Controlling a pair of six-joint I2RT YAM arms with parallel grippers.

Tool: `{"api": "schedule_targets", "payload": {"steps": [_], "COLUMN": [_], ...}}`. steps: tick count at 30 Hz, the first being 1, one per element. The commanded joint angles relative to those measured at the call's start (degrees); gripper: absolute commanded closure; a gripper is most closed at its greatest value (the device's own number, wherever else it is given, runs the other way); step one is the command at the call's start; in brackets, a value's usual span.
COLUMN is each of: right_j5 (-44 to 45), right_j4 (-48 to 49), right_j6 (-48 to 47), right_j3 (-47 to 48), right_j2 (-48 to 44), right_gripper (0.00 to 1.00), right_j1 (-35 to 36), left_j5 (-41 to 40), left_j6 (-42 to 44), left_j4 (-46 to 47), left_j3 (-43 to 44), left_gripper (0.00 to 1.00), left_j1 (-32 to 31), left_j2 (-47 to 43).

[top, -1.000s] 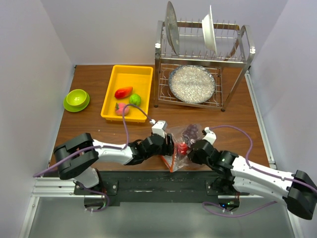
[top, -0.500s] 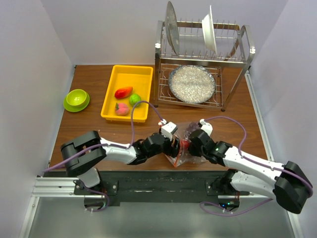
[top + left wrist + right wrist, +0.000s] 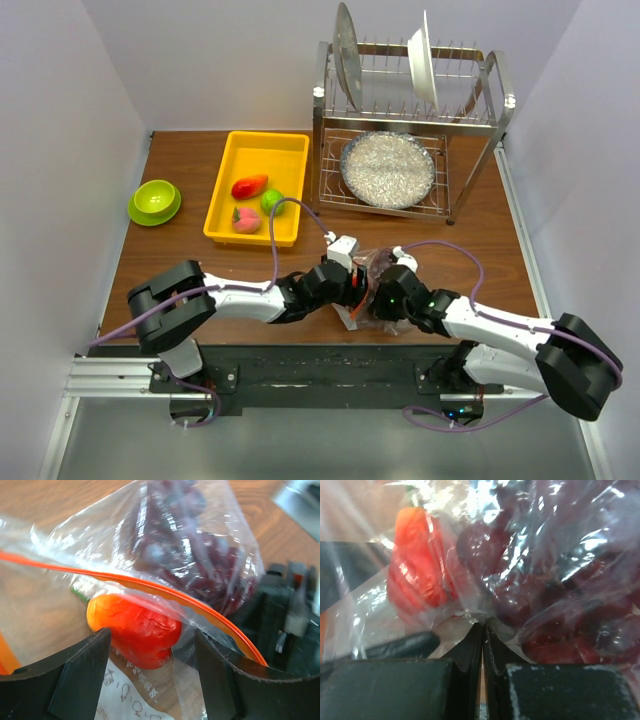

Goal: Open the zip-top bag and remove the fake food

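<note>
The zip-top bag lies near the table's front edge between both arms, its orange-red zip strip gaping. Inside it are fake food pieces: a red tomato and a dark purple grape bunch. My left gripper is open at the bag's mouth, its fingers on either side of the tomato without touching it. My right gripper is shut, pinching the clear film beside the grapes and the tomato. From above, the left gripper and the right gripper meet at the bag.
A yellow tray at the back left holds an orange-red piece, a green fruit and a pink peach. A lime-green bowl sits further left. A metal dish rack with plates stands at the back right.
My right gripper has shifted slightly at the bag and closed the last bit on its film. My left gripper has pushed right into the bag's mouth and opened slightly wider. The bag has bunched up between them.
</note>
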Motion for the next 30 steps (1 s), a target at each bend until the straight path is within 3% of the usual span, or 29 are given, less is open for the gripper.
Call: {"api": "schedule_targets", "payload": {"steps": [1, 8, 23, 30], "right_j5": [-2.12, -1.59, -1.77, -1.59], "right_j4": [2.38, 1.23, 1.84, 1.32], "right_j6": [-0.40, -0.04, 1.18, 1.54], "right_j3": [-0.55, -0.90, -2.66, -3.01], "right_j2": [-2.21, -4.60, -6.53, -7.85], "right_gripper": [0.96, 0.97, 0.99, 0.99], "right_j1": [0.09, 0.09, 0.17, 0.17], "left_j5": [-5.20, -6.52, -5.29, -6.26], "left_j6": [-14.13, -27.69, -32.98, -35.26], "left_j4": [-11.09, -16.46, -17.96, -20.86], "left_j3": [3.16, 2.55, 6.94, 9.58], "left_gripper": [0.28, 0.24, 0.22, 0.34], "left_j1": [0.11, 0.38, 0.82, 0.73], "left_j2": [-2.07, -6.03, -2.08, 0.91]}}
